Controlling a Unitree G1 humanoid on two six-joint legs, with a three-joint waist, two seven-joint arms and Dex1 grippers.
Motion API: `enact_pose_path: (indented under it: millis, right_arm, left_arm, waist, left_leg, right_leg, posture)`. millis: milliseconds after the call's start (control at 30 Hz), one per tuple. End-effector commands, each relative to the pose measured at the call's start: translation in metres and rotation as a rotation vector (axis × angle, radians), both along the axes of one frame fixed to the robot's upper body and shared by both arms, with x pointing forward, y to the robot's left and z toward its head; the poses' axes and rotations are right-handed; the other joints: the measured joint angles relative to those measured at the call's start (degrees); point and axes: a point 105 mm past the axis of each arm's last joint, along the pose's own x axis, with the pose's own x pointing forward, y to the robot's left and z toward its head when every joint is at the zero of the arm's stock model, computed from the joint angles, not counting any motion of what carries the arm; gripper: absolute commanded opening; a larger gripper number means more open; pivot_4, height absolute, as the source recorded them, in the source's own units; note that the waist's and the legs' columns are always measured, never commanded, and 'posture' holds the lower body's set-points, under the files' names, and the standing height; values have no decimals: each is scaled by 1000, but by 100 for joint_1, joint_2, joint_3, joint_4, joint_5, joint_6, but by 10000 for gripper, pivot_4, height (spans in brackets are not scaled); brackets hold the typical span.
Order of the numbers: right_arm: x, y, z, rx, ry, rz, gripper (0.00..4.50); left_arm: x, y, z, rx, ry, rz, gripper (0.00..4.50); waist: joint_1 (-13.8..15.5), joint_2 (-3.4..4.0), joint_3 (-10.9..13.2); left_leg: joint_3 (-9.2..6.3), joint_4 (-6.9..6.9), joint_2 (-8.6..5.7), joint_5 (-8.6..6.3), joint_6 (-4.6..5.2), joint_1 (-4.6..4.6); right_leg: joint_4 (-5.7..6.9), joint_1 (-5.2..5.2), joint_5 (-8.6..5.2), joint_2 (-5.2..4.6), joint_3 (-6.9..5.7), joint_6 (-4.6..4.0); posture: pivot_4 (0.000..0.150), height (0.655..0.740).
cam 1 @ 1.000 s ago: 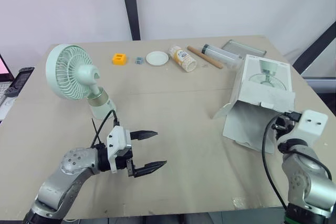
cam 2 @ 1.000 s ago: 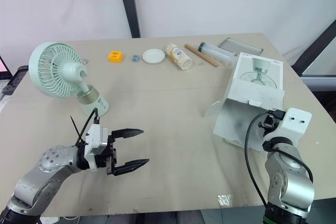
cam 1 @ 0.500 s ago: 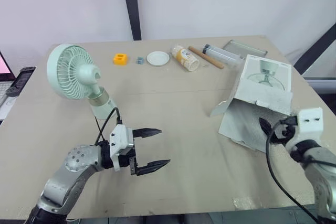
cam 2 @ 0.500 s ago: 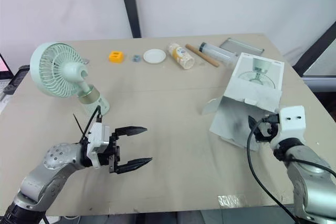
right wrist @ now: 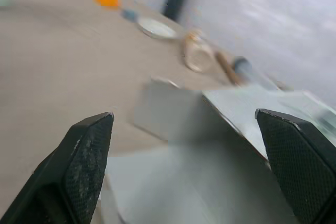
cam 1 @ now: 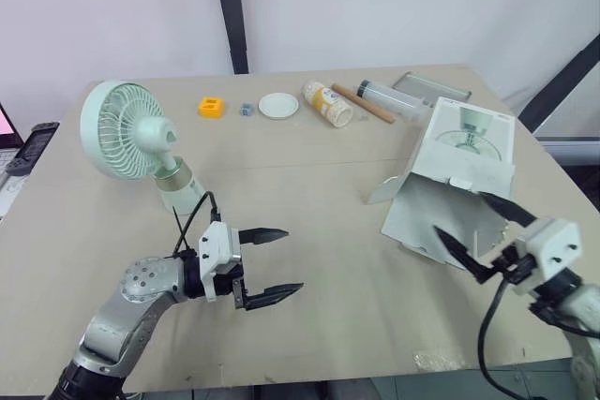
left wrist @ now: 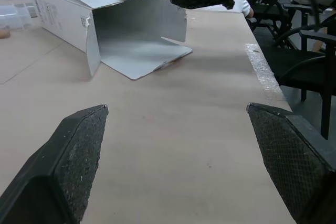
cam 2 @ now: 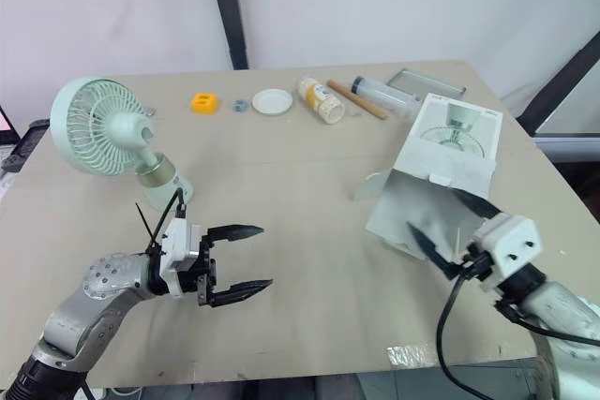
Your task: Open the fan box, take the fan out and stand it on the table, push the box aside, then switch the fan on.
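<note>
From the head, the left gripper (cam 1: 292, 259) hovered spread, the fan (cam 1: 127, 133) standing upright beyond it to its left. The right gripper (cam 1: 459, 213), also spread, faced the open end of the fan box (cam 1: 459, 175). Left wrist: it lay well ahead. Right wrist: it loomed close.

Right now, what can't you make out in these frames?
Fan switch: too small to spot on it, head views.
Right fingers on box: touching or just in front, cannot tell; they overlap its open end in head views.
Grey bit beside orange block: too small to identify.
Laptop: cut off by left eye view's left edge.
</note>
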Motion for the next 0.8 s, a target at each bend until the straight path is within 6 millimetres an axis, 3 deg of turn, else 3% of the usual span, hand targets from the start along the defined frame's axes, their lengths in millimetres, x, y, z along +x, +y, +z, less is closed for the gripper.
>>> enact_pose_path:
  millis: [33,233,400,533,800]
  right_arm:
    - [4,36,6,54,36,225,44274]
    - [28,81,-3,78,123,472,44274]
    - [40,103,-11,80,159,585,44274]
    - [46,112,-21,60,182,631,44274]
    - [55,119,-20,24,140,639,44274]
  left_arm:
    - [7,9,8,-25,-23,78,45000]
    - [18,27,8,-44,-11,266,45000]
    - [28,49,7,-89,18,478,45000]
    - [34,64,10,-152,31,622,45000]
    - [33,85,12,-220,24,840,45000]
  waist:
    - [4,0,0]
    - [19,-14,8]
    - [73,-21,13]
    - [93,-22,13]
    - [88,-22,13]
  left_leg:
    - [-1,0,0,0,0,0]
    - [-13,-1,-1,-2,2,-5]
    - [-27,-3,-4,-2,0,-18]
    - [-36,-3,-11,-2,-3,-21]
    - [-42,-4,-18,0,-11,-24]
  right_leg:
    - [-2,2,0,0,-1,0]
    - [-10,2,0,-5,-12,0]
    - [-19,-5,0,-29,-28,0]
    - [-23,-4,1,-39,-40,0]
    - [-25,-6,1,-46,-46,1]
  posture:
    - [1500,7400]
    - [1500,7400]
    - [1500,7400]
    - [1500,7400]
    - [1500,7400]
